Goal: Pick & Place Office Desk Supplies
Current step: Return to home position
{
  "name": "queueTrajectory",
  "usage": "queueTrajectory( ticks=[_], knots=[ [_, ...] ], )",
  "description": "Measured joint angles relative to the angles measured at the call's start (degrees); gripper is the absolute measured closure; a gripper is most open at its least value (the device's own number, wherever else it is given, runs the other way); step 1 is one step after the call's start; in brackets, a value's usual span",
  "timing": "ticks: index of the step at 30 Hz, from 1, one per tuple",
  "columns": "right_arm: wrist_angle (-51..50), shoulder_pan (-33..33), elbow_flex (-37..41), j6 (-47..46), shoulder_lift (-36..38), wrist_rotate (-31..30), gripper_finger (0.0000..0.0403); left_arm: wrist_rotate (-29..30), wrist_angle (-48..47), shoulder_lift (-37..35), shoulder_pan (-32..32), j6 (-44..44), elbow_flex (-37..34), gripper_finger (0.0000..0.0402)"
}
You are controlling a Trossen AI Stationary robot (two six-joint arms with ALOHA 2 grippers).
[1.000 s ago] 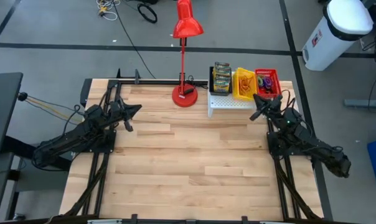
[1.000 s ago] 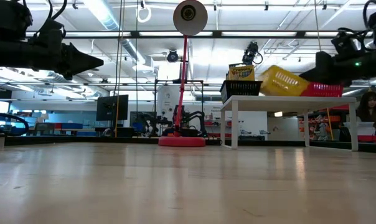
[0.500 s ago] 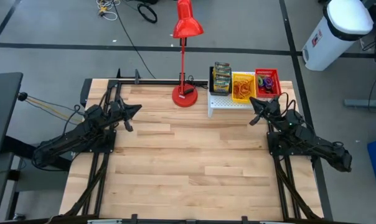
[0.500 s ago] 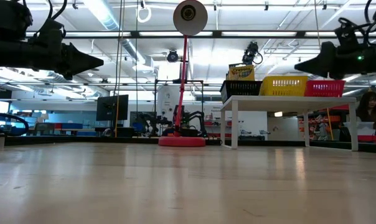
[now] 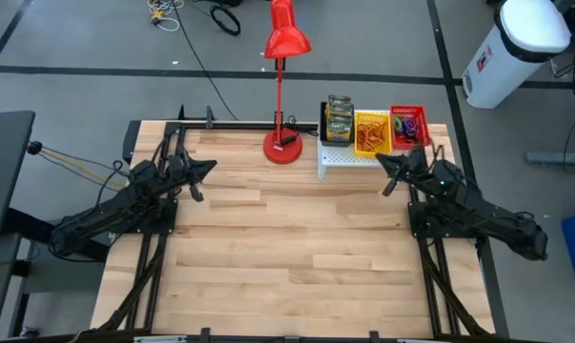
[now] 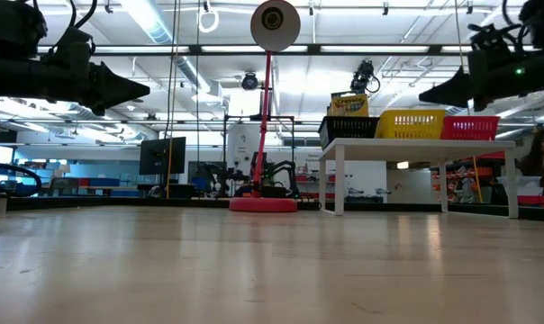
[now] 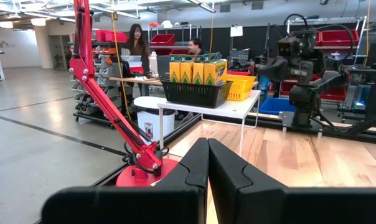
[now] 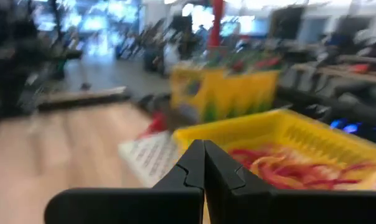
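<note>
A small white shelf (image 5: 337, 158) stands at the table's far right and bears three mesh bins. The black bin (image 5: 337, 136) holds yellow-and-green crayon boxes (image 6: 349, 103). The yellow bin (image 5: 371, 131) and the red bin (image 5: 408, 124) hold coloured rubber bands (image 8: 281, 165). My right gripper (image 5: 381, 162) is shut and hovers in front of the yellow bin (image 6: 413, 124), a little above its rim, touching nothing. My left gripper (image 5: 209, 167) is shut and waits in the air at the table's far left, pointing level toward the lamp.
A tall red desk lamp stands by its round base (image 5: 283, 146) at the far middle of the table, left of the shelf. The wooden tabletop (image 5: 287, 248) lies bare between the arms. People (image 7: 136, 38) sit at a desk beyond the table.
The yellow bin, which stood tipped against the red bin a second ago, has dropped level on the shelf between the black and red bins. My right gripper, still shut, has drawn back from the bins toward the table's left, risen a little and turned.
</note>
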State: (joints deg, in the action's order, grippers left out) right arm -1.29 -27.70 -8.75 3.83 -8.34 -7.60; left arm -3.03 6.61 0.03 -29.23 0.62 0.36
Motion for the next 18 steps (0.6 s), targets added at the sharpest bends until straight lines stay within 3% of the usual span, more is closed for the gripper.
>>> queueTrajectory(
  ticks=[10,12,18],
  knots=[
    [3.5,0.0,-0.1,0.7,-0.2,15.3,0.0400,0.0,0.0,0.0,0.0,0.0,0.0,0.0392],
    [1.7,0.0,-0.1,0.7,0.5,14.7,0.0394,0.0,0.0,0.0,0.0,0.0,0.0,0.0392],
    [1.3,0.0,-0.1,-2.0,1.2,5.4,0.0380,0.0,0.0,0.0,0.0,0.0,0.0,0.0392]
  ],
)
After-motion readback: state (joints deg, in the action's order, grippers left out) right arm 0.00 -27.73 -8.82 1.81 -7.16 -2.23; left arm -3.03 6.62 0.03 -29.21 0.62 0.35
